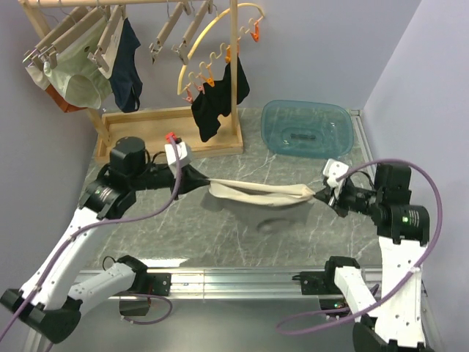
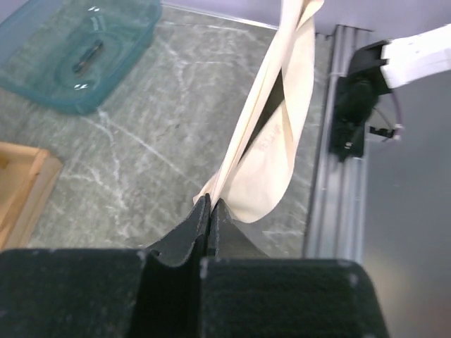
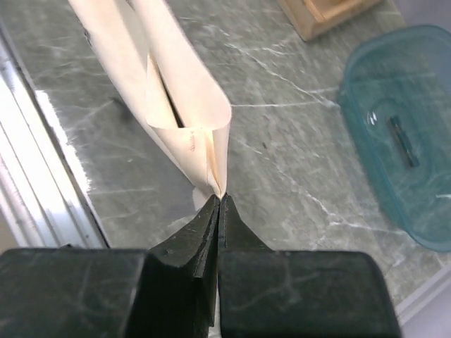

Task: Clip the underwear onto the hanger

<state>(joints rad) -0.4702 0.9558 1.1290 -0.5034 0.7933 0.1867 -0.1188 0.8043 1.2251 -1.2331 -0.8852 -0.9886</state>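
- Beige-grey underwear, one pair, hangs stretched crosswise over the middle of the worktop. It is held at both ends and sags a little in between, with its shadow on the stone below.
- Its left end is caught in the left fingers. In the left wrist view these fingers are pressed together with only a seam of fabric between them, and the underwear runs away from them as a twisted band.
- Its right end is in the right fingers. In the right wrist view they are closed tight on a folded corner, and the cloth opens into two layers just beyond the tips.
- One bare wooden hanger hangs tilted from the rack at the far left, well apart from the underwear. A second bare hanger hangs just beside it.
- Further left on the same rail, more wooden hangers carry one pair of pale green briefs and one pair of navy briefs. Their exact number is hard to tell.
- One yellow curved hanger with orange clips holds a black garment.
- One blue-green tub sits at the far right, behind the right fingers.
- Open stone lies between the underwear and the metal rail along the near edge. The rack base bounds the far left.
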